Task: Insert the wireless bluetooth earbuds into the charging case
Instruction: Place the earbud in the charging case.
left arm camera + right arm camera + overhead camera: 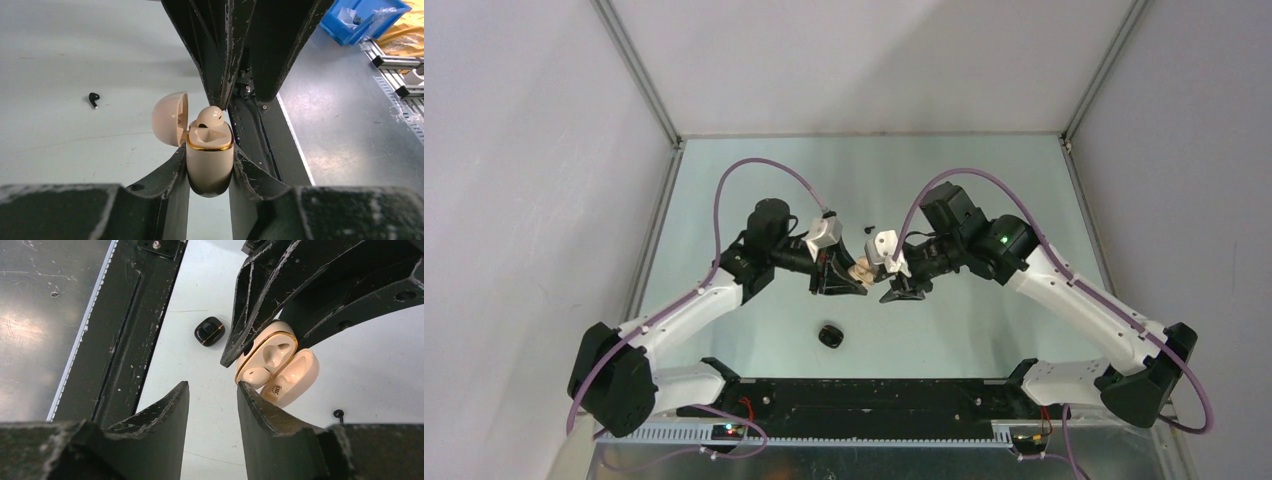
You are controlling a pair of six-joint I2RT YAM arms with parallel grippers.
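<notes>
My left gripper (210, 167) is shut on the cream charging case (209, 160), gold-rimmed, lid (171, 118) open to the left; I hold it above the table. One cream earbud (209, 117) sits in the far socket, its top sticking up; the near socket is empty. In the right wrist view the same case (267, 360) shows the earbud (257, 374) in it. My right gripper (212, 385) is open and empty, one fingertip just beside the case rim. In the top view both grippers meet at the case (862, 268). A black earbud (94, 99) lies on the table.
A closed black case (830, 335) lies on the table near the arm bases, also in the right wrist view (209, 331). The black earbud shows in the top view (869, 229) and the right wrist view (339, 414). A blue bin (360, 17) stands off the table.
</notes>
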